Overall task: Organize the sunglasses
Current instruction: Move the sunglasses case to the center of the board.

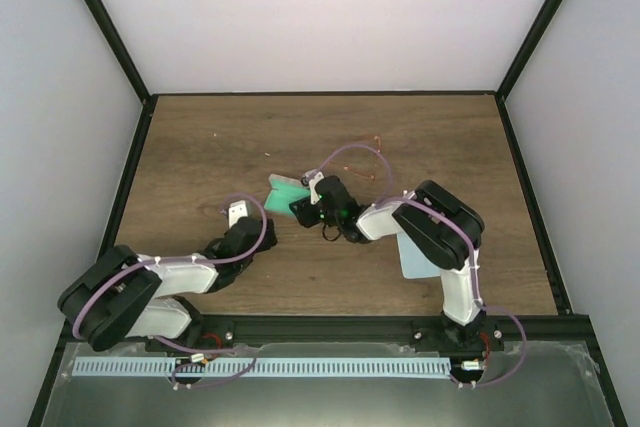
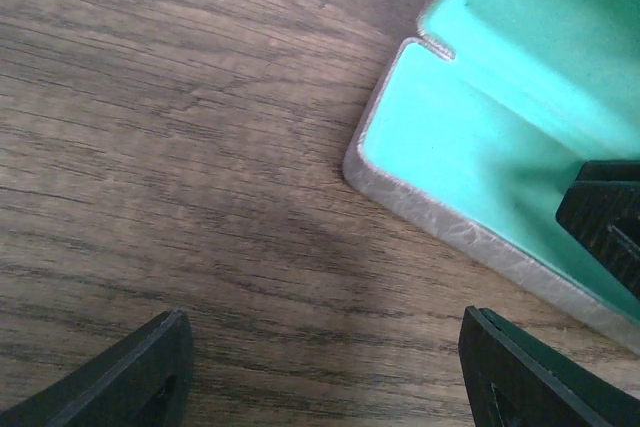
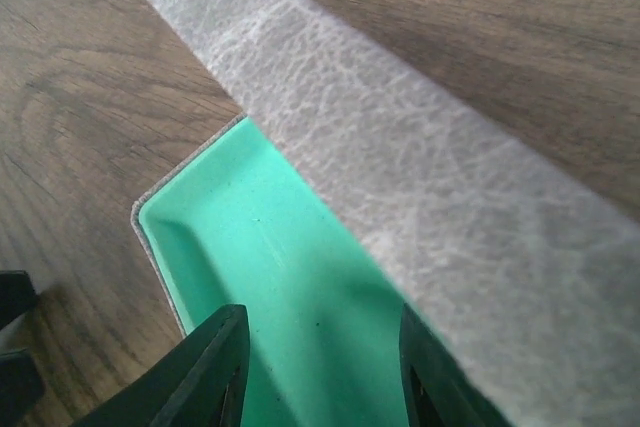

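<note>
Left gripper (image 2: 325, 337) spread wide over worktop (image 2: 150, 147) beside open case (image 2: 440, 137); right gripper (image 3: 322, 332) parted, empty, above green lining (image 3: 270, 237).

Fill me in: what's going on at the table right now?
The right gripper is open and poised over the green lining of the open case, with nothing between its fingers. The left gripper is open too, low over the table beside the case's corner. The lining in view holds nothing. The thin red sunglasses seem to lie on the wood beyond the case, though they show only faintly. A pale blue cloth sits partly under the right arm.
</note>
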Controlling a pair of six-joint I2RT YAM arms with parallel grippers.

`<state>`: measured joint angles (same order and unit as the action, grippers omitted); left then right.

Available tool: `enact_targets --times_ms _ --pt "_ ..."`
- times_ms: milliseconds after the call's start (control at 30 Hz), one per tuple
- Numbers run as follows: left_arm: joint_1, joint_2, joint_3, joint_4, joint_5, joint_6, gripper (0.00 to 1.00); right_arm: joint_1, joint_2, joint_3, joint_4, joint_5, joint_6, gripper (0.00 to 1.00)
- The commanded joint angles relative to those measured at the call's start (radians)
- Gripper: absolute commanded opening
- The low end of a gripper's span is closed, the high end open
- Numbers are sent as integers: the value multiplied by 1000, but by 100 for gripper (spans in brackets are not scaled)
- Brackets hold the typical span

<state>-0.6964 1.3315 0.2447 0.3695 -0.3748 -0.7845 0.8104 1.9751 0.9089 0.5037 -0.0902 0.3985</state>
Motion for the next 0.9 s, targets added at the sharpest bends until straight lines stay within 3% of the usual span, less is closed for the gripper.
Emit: enact_targets --times_ms 0,300,533,667,867 --pt "0 -6 -19 -95 -8 -13 75 -23 -3 35 -64 -2 -108 45" --pt "0 50 -8 -63 -5 -9 78 -24 -154 -89 53 -247 -107 56" --pt "-7 -23 -22 -95 -35 -27 78 -22 -418 -323 158 -275 -37 59" --pt "-98 -51 22 -159 -84 -64 78 -23 -626 -468 125 -62 36 59" --pt "-353 141 275 -280 -180 -122 75 -34 -946 -496 -258 370 144 59"
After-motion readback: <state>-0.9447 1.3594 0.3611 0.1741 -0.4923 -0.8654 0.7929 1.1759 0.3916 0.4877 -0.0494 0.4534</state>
